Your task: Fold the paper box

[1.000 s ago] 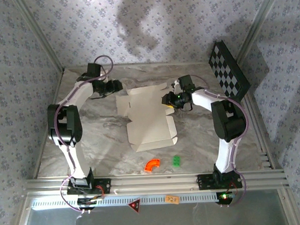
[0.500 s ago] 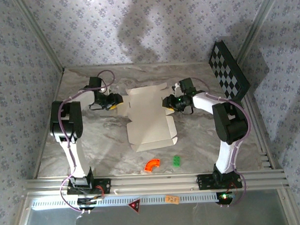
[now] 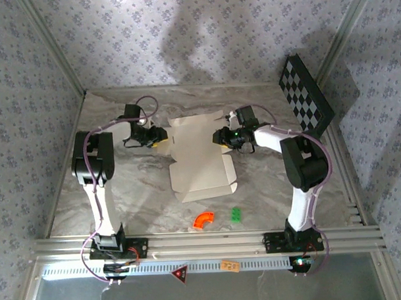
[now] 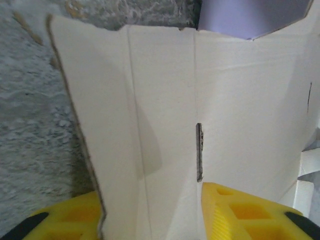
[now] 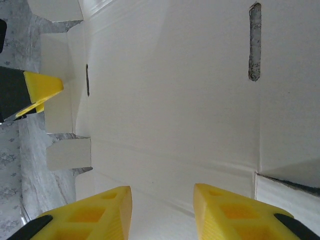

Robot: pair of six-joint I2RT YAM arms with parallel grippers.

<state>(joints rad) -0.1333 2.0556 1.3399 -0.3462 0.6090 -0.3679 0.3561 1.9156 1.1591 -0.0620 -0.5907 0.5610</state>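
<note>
The paper box [image 3: 197, 157] lies unfolded in the middle of the marble table, an off-white die-cut sheet with flaps and slots. My left gripper [image 3: 159, 135] is at its left flap. In the left wrist view the flap [image 4: 150, 110] runs between the yellow fingers of the left gripper [image 4: 150, 192], one finger behind the cardboard edge and one in front, jaws still apart. My right gripper [image 3: 221, 137] is over the sheet's right side. In the right wrist view the right gripper [image 5: 162, 189] stands open above the white panel [image 5: 170, 100], with nothing gripped.
A black-and-white checkered board [image 3: 306, 93] leans at the back right. An orange curved piece [image 3: 203, 219] and a green block [image 3: 236, 214] lie near the front. Wallpapered walls close three sides, and a metal rail [image 3: 204, 242] runs along the near edge.
The left gripper has moved forward and right onto the box's left flap, and its jaws have narrowed. The right gripper has shifted slightly left along the sheet.
</note>
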